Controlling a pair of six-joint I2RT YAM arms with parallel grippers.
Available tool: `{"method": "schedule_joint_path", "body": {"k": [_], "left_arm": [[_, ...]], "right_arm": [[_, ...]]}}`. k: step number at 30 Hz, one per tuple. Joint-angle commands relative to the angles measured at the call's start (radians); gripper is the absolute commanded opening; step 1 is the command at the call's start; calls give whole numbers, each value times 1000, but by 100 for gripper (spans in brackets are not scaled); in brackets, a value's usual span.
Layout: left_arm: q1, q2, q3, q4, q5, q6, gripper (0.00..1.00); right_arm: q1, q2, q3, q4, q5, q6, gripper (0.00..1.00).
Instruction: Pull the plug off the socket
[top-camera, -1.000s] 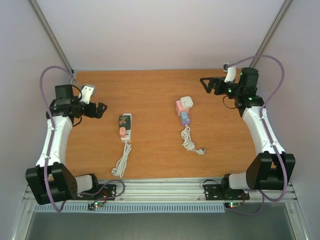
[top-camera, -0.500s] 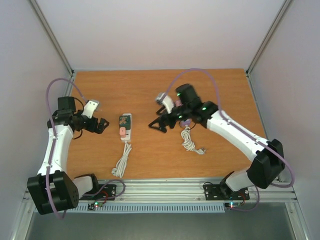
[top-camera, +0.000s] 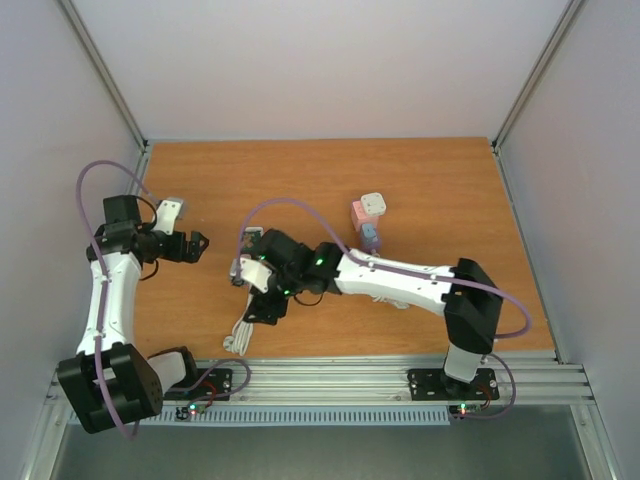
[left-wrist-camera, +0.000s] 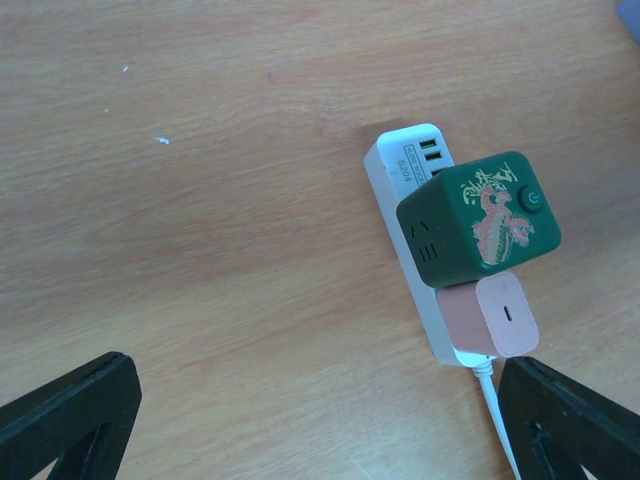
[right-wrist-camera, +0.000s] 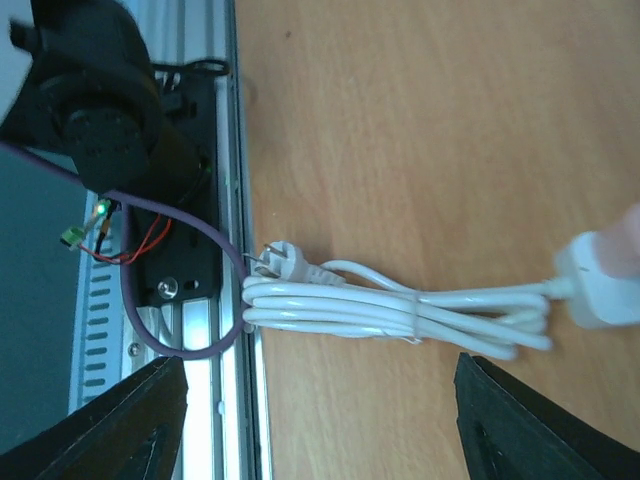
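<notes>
A white power strip carries a dark green cube plug with a dragon print and a pink plug. My left gripper is open and empty, hovering to the left of that strip; in the top view it is at the left. My right gripper is open and empty above the strip's coiled white cable, and the arm hides most of the strip from above. The strip's end shows at the right edge of the right wrist view.
A second power strip with a white cube plug, a pink one and a bluish one lies mid-table. The cable's wall plug lies at the table's near edge, beside the aluminium rail and the left arm's base.
My right arm has swung from the back right corner across the table to above the left strip's cable. My left gripper has stayed at the left and shifted only slightly.
</notes>
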Motion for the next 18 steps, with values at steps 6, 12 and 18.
{"method": "schedule_joint_path", "body": {"k": [6,12,18], "left_arm": [[12,4,-13,64,-29,-79,100],[14,15,-13,83,-45,-100,100],[14,20,-5,87,-58,-105,100]], "right_arm": [[83,187,132,73,102,69,68],[109,308,206,117,157,125,64],[119,392,250,117,191,159,63]]}}
